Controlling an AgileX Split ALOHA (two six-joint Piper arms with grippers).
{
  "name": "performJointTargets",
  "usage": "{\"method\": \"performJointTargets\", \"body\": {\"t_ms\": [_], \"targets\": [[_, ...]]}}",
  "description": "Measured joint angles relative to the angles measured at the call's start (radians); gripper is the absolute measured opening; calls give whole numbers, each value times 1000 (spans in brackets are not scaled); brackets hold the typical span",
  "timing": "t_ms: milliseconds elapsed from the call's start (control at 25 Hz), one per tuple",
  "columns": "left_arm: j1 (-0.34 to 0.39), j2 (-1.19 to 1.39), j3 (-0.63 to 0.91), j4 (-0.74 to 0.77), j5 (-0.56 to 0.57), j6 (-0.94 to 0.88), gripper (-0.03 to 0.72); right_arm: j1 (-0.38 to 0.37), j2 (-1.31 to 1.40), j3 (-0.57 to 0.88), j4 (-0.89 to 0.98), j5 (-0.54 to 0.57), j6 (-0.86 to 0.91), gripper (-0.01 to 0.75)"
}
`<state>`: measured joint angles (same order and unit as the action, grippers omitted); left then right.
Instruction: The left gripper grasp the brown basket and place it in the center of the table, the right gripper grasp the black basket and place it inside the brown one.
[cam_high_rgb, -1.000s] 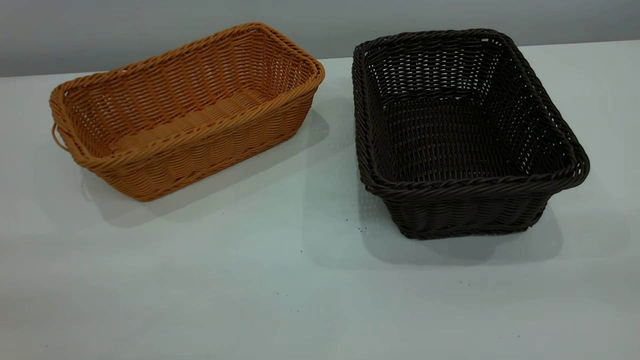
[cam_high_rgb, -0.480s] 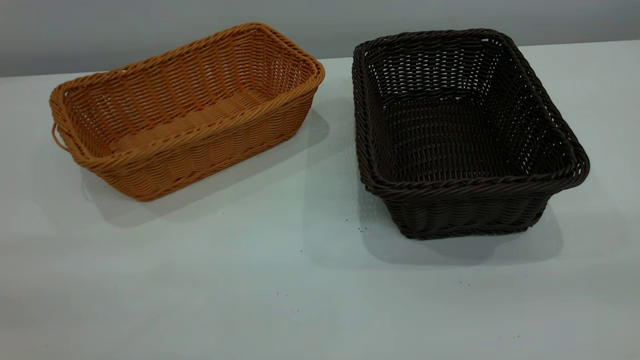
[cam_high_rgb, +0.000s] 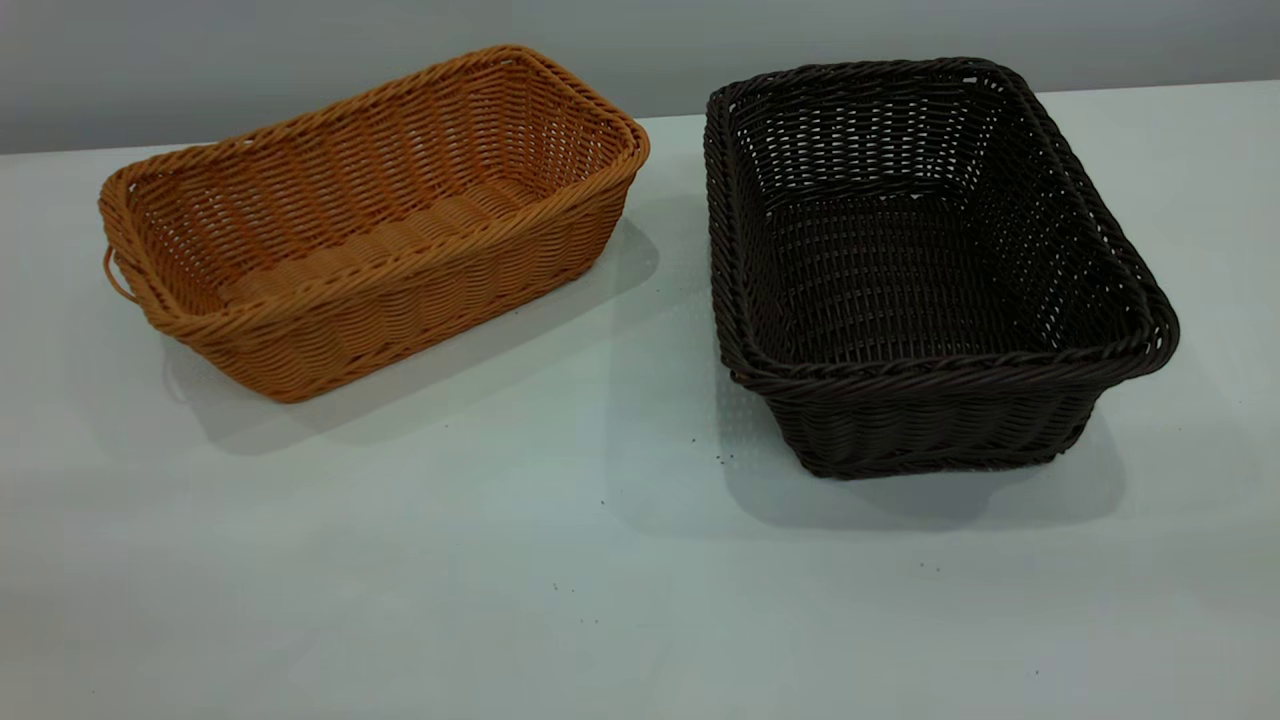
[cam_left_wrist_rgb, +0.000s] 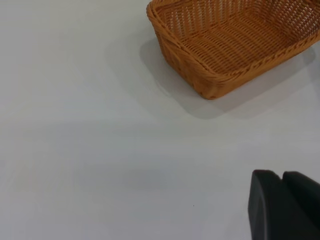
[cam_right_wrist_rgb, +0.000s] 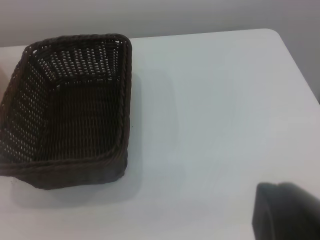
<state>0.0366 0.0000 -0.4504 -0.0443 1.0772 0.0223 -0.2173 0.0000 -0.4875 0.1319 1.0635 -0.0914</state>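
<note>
- The brown basket (cam_high_rgb: 375, 225) sits upright on the table (cam_high_rgb: 560, 600), left of the black basket (cam_high_rgb: 925, 265), a gap between them.
- Only a dark corner of the left gripper (cam_left_wrist_rgb: 285, 205) shows, well apart from its basket; its claw state I cannot tell.
- The right gripper (cam_right_wrist_rgb: 287, 210) likewise.
</note>
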Motion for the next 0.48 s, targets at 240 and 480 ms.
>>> {"method": "performJointTargets", "body": {"t_ms": [240, 480], "targets": [[0, 0, 0, 0, 0, 0, 59, 0, 0, 0, 0, 0, 0, -1], [0, 0, 0, 0, 0, 1, 59, 0, 0, 1, -14, -5, -8, -1]]}}
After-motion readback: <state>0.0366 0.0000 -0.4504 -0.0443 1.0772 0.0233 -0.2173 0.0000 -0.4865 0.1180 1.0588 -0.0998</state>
